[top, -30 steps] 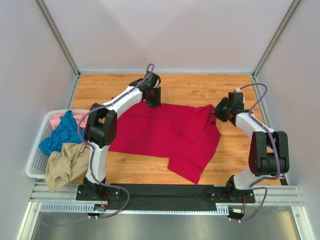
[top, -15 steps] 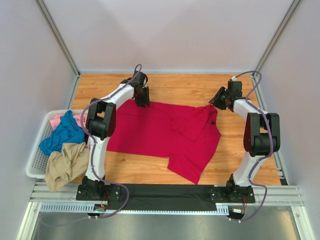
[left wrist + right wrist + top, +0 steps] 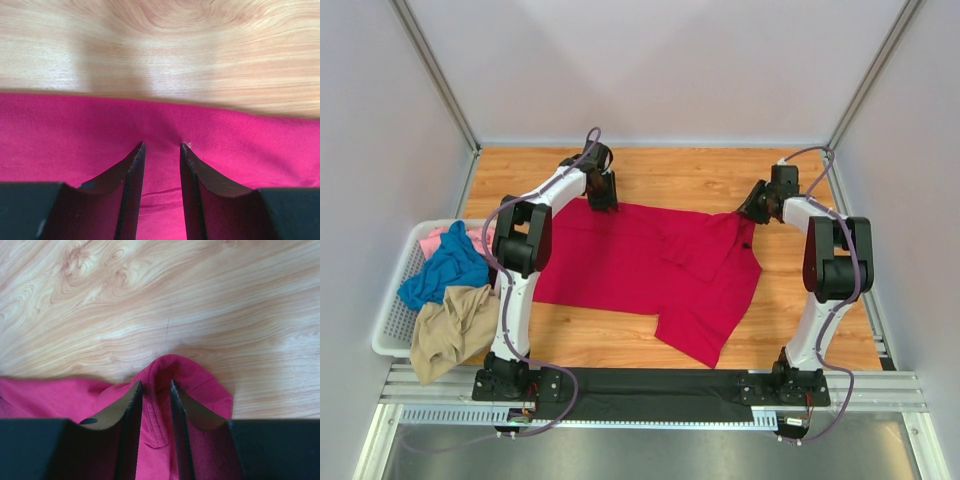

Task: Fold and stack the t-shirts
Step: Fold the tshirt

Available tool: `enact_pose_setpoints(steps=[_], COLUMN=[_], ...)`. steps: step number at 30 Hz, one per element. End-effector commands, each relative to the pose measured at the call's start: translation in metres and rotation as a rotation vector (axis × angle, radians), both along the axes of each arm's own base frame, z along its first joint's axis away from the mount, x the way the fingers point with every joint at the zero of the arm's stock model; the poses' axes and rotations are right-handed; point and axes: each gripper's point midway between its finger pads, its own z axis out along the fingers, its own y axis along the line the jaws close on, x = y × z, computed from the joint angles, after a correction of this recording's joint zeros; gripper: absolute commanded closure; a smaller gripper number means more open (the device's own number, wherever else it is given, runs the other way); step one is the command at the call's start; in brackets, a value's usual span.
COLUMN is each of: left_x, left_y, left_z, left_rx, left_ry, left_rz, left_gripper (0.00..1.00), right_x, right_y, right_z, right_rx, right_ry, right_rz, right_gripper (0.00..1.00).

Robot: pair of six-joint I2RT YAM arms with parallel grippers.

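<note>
Crimson t-shirt (image 3: 650,265) spread on desk (image 3: 720,175); far edge under part-open left hand (image 3: 161,146), right hand (image 3: 154,383) closing on it; dark label (image 3: 746,243) illegible.

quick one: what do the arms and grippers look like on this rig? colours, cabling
Both the left arm and right arm have white links with bulky black joint housings, and a purple cable loops along each. The left gripper and right gripper each carry two matte black fingers tapering to thin tips. No markings visible.

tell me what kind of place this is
Probably a lab robot test cell: white panels on a metal frame enclose a wooden table, with the left arm and right arm bolted at its near edge.
</note>
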Motion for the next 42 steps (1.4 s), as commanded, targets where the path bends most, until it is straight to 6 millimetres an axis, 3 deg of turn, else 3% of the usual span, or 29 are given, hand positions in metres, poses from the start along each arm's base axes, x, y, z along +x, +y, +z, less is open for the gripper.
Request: enact_pose_setpoints(steps=[1, 3, 7, 9, 10, 13, 14, 16, 17, 25, 26, 32, 36, 42], left_x=[0.006, 0.006, 0.005, 0.004, 0.003, 0.000, -0.001, -0.002, -0.002, -0.006, -0.005, -0.005, 0.000, 0.002], left_y=[0.006, 0.008, 0.015, 0.023, 0.026, 0.037, 0.038, 0.042, 0.042, 0.043, 0.047, 0.039, 0.031, 0.028], left_z=[-0.006, -0.008, -0.013, -0.017, -0.019, -0.024, -0.025, -0.027, -0.027, -0.031, -0.032, -0.028, -0.013, -0.006], left_rx=[0.018, 0.018, 0.042, 0.069, 0.079, 0.102, 0.098, 0.099, 0.096, 0.099, 0.119, 0.070, 0.008, -0.006], left_ry=[0.001, 0.008, 0.025, 0.039, 0.048, 0.083, 0.092, 0.107, 0.108, 0.136, 0.130, 0.122, 0.071, 0.062], left_rz=[0.013, 0.020, 0.043, 0.069, 0.082, 0.120, 0.132, 0.151, 0.158, 0.174, 0.186, 0.175, 0.174, 0.170], left_gripper=[0.58, 0.58, 0.58, 0.58, 0.58, 0.58, 0.58, 0.58, 0.58, 0.58, 0.58, 0.58, 0.57, 0.57], right_x=[0.013, 0.016, 0.016, 0.007, 0.012, 0.010, 0.012, 0.005, 0.009, -0.008, -0.004, 0.004, 0.007, 0.006], right_y=[-0.004, -0.005, -0.013, -0.024, -0.028, -0.038, -0.037, -0.036, -0.033, -0.038, -0.040, -0.036, -0.032, -0.044], right_z=[0.007, 0.008, 0.010, 0.011, 0.021, 0.023, 0.032, 0.028, 0.038, 0.030, 0.038, 0.041, 0.039, 0.033], right_rx=[-0.002, 0.000, 0.008, 0.009, 0.015, 0.043, 0.057, 0.075, 0.095, 0.160, 0.168, 0.269, 0.307, 0.199], right_ry=[-0.034, -0.047, -0.080, -0.104, -0.137, -0.189, -0.230, -0.246, -0.295, -0.368, -0.411, -0.439, -0.422, -0.330], right_rz=[-0.012, -0.018, -0.044, -0.091, -0.103, -0.130, -0.117, -0.114, -0.103, -0.204, -0.218, -0.243, -0.247, -0.260], right_gripper=[0.72, 0.78, 1.00, 1.00, 1.00, 1.00, 1.00, 1.00, 1.00, 1.00, 1.00, 1.00, 0.95, 0.78])
